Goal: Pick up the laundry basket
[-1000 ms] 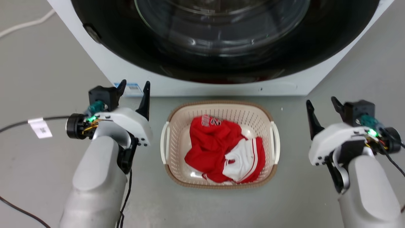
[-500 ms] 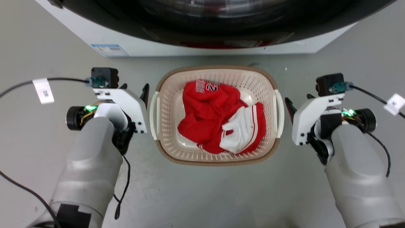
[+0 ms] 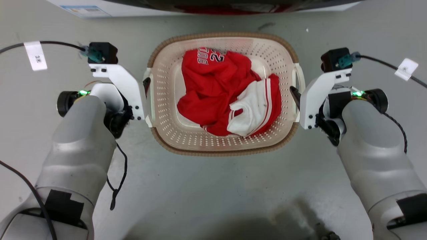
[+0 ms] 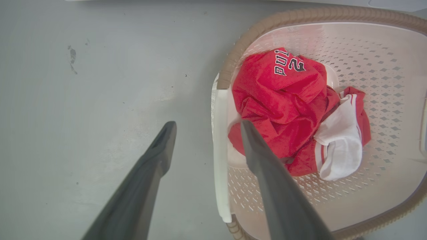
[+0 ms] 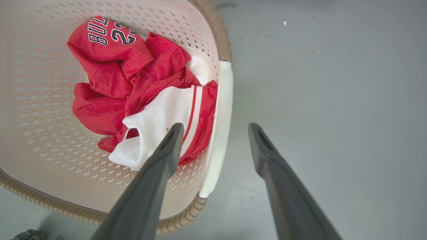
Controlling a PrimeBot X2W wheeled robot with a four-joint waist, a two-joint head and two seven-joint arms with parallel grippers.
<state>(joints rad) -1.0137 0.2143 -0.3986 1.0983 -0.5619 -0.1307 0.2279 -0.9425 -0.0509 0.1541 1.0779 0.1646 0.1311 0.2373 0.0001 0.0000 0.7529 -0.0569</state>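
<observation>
Lowered left gripper [image 4: 207,122] and right gripper [image 5: 216,125]. Lined spread jaws astride left handle [image 4: 220,150] and right handle [image 5: 218,133] of the laundry basket [image 3: 220,151], one inside, one outside; clamped nothing yet. Let basket sit on floor [image 3: 213,193], near washer [image 3: 86,10], red clothes [image 3: 206,86] inside. Still owed, seemingly: squeezing both handles, lifting.

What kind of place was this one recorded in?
Probably a laundry area, perhaps a lab mock-up: a laundry basket holding a red and white jersey stands on a grey floor, just before the white base of what looks like a washer.
</observation>
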